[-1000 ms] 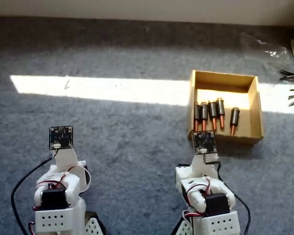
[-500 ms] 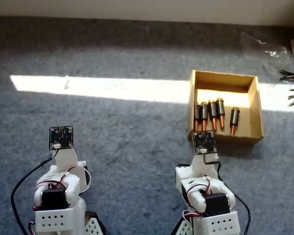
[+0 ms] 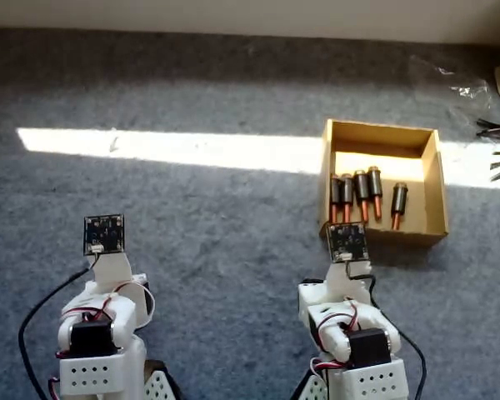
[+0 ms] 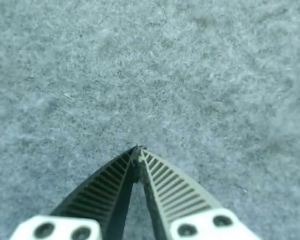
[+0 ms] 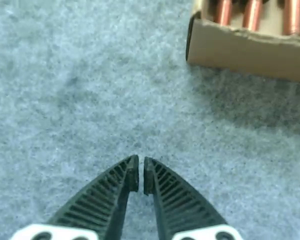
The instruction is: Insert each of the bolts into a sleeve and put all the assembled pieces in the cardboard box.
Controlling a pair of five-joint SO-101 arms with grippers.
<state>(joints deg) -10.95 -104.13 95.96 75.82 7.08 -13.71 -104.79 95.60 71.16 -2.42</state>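
Note:
The cardboard box (image 3: 434,185) sits on the grey carpet at the right, with several assembled pieces (image 3: 365,194), copper bolts in dark sleeves, lying side by side inside. Its near wall (image 5: 250,47) and some copper bolt ends (image 5: 252,12) appear in the right wrist view. My right gripper (image 5: 141,175) is shut over bare carpet just short of the box. My left gripper (image 4: 138,152) is shut over bare carpet, holding nothing. Both arms (image 3: 100,333) (image 3: 350,333) are folded back at the near edge.
A bright strip of sunlight (image 3: 167,152) crosses the carpet and the box. Dark cable ties (image 3: 496,150) and a clear plastic bag (image 3: 454,83) lie at the far right. Grey carpet spreads between the arms and the far wall.

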